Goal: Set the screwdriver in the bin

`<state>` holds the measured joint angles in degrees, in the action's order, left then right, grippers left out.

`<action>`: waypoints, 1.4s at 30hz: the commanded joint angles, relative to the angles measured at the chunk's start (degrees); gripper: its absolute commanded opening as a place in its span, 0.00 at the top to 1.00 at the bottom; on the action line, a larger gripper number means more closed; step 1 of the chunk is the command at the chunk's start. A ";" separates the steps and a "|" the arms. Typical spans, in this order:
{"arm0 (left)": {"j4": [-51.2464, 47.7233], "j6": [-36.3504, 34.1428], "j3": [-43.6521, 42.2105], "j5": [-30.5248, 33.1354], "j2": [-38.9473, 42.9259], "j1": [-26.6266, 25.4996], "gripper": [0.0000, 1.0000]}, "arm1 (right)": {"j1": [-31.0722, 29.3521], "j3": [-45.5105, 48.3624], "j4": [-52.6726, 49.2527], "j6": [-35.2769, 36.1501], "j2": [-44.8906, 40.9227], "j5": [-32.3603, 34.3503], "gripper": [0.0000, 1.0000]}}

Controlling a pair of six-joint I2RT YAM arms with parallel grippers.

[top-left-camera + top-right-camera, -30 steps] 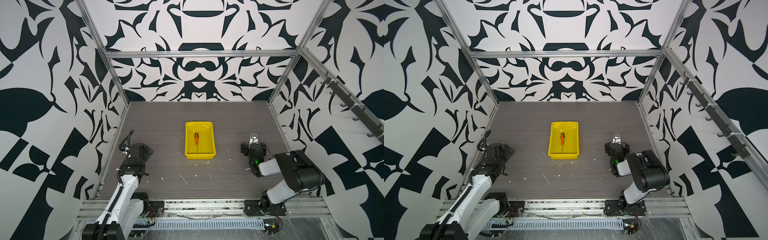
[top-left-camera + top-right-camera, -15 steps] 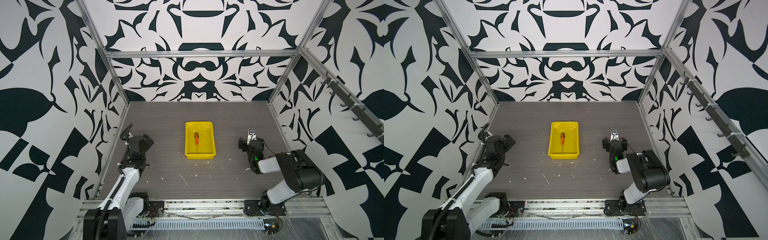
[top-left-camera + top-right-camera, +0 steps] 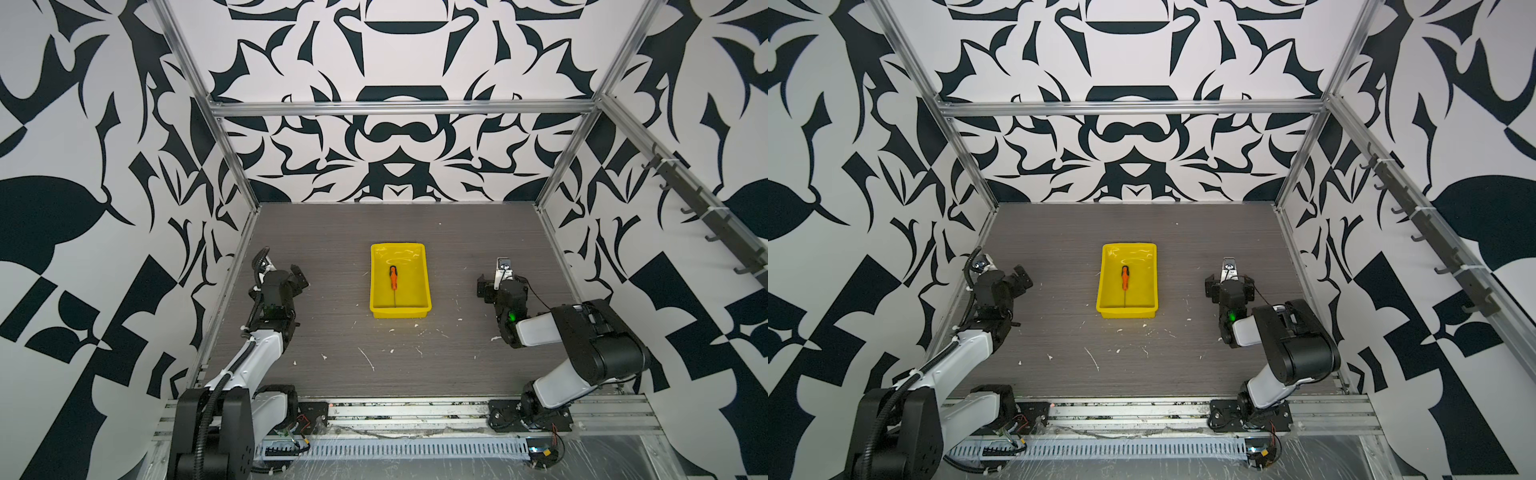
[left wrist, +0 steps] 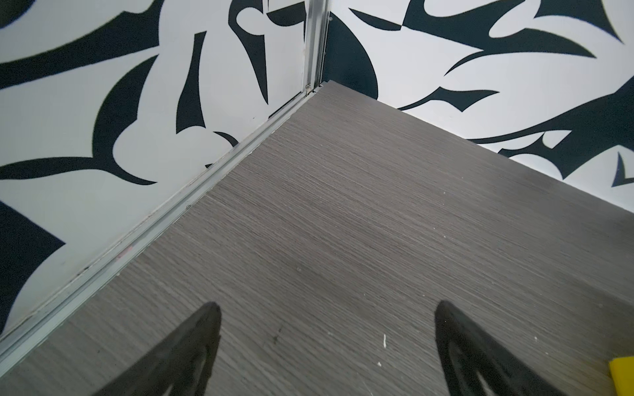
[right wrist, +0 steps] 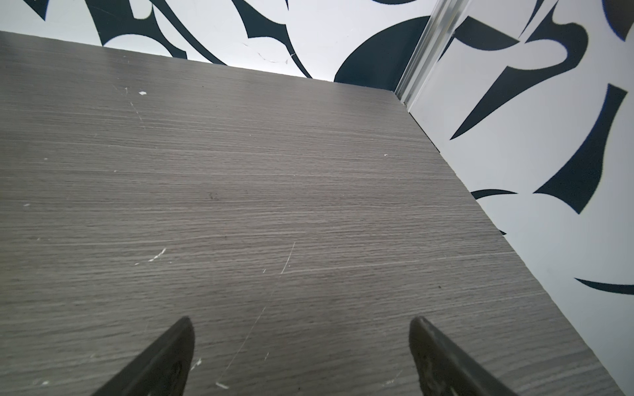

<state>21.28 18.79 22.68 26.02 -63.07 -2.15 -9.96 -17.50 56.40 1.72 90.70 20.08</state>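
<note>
Black-and-white left arm point(image 3: 272, 299), right arm point(image 3: 590, 340) folded, jaws wide

Left arm point(image 3: 262, 353): white tubular links, black joints, black corrugated cable point(image 3: 203, 419). Right arm point(image 3: 536, 330): same, green wrist light point(image 3: 512, 316). Left gripper point(image 4: 326, 310): black tapered fingers point(image 4: 192, 349).

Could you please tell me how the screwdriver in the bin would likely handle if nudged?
The screwdriver looks small and slim, so probably light and stiff. Its seemingly round handle might roll inside the glossy bin until a wall stops it.
</note>
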 commanded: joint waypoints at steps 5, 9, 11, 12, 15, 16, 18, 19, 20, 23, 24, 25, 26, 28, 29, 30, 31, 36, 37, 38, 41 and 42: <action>14.48 -5.54 -6.65 -1.70 -2.01 0.18 0.00 | 0.82 -1.55 -0.22 0.11 -0.99 -1.75 0.00; 20.80 -8.04 -9.59 -3.24 -2.78 0.18 0.00 | 1.47 -2.00 -1.26 -0.12 -1.04 -3.04 0.00; 21.28 -8.29 -9.63 -2.83 -3.21 0.18 0.00 | 1.58 -2.07 -1.58 -0.22 -1.14 -3.29 0.00; 20.55 -8.30 -9.28 -3.11 -3.28 0.21 0.00 | 1.68 -2.09 -1.51 -0.28 -1.13 -3.39 0.00; 21.11 -9.70 -8.57 -4.72 -4.69 0.17 0.00 | 1.72 -2.03 -1.56 -0.31 -1.09 -3.55 0.00; 21.63 -10.08 -8.27 -5.07 -5.38 0.22 0.00 | 1.77 -2.10 -1.57 -0.32 -1.18 -3.54 0.00; 20.85 -10.64 -7.08 -6.44 -6.64 0.21 0.00 | 1.78 -2.06 -1.61 -0.31 -1.21 -3.54 0.00; 20.27 -11.01 -6.52 -7.55 -7.01 0.20 0.00 | 1.78 -2.02 -1.59 -0.31 -1.21 -3.55 0.00; 19.85 -11.35 -6.15 -9.22 -7.36 0.15 0.00 | 1.73 -2.02 -1.63 -0.31 -1.22 -3.55 0.00; 18.22 -11.82 -5.81 -12.60 -6.73 0.15 0.00 | 1.75 -2.02 -1.58 -0.31 -1.18 -3.55 0.00; 18.52 -11.77 -6.37 -12.78 -6.18 0.17 0.00 | 1.74 -2.02 -1.56 -0.31 -1.21 -3.55 0.00; 19.27 -11.86 -6.98 -12.36 -5.75 0.17 0.00 | 1.78 -2.02 -1.64 -0.31 -1.18 -3.56 0.00; 21.11 -12.00 -7.72 -11.13 -5.80 0.21 0.00 | 1.78 -2.02 -1.57 -0.31 -1.21 -3.53 0.00; 26.10 -12.26 -8.47 -7.89 -7.79 0.22 0.00 | 1.75 -2.02 -1.56 -0.33 -1.21 -3.57 0.00; 28.46 -12.54 -8.30 -6.81 -9.40 0.20 0.00 | 1.74 -2.02 -1.56 -0.32 -1.15 -3.55 0.00; 29.56 -13.36 -7.50 -6.51 -12.24 0.21 0.00 | 1.78 -2.02 -1.59 -0.35 -1.17 -3.55 0.00; 29.27 -14.02 -6.43 -6.45 -13.49 0.22 0.00 | 1.73 -2.02 -1.58 -0.31 -1.22 -3.51 0.00; 35.05 -14.89 -5.37 -5.75 -21.03 0.20 0.00 | 1.78 -1.95 -1.48 -0.29 -1.17 -3.54 0.00; 37.18 -14.59 -5.59 -5.17 -23.19 0.20 0.00 | 1.79 -1.93 -1.40 -0.36 -1.21 -3.51 0.00; 41.27 -14.80 -6.00 -4.59 -25.95 0.22 0.00 | 1.78 -1.93 -1.38 -0.27 -1.23 -3.48 0.00; 42.46 -15.61 -6.52 -5.77 -26.83 0.22 0.00 | 1.78 -1.84 -1.29 -0.25 -1.21 -3.33 0.00; 37.23 -14.72 -5.23 -6.06 -25.20 0.42 0.00 | 1.78 -1.84 -1.22 -0.26 -1.22 -3.32 0.00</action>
<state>57.21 4.03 16.40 19.92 -90.61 -2.13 -8.34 -18.11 53.80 1.67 90.70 16.69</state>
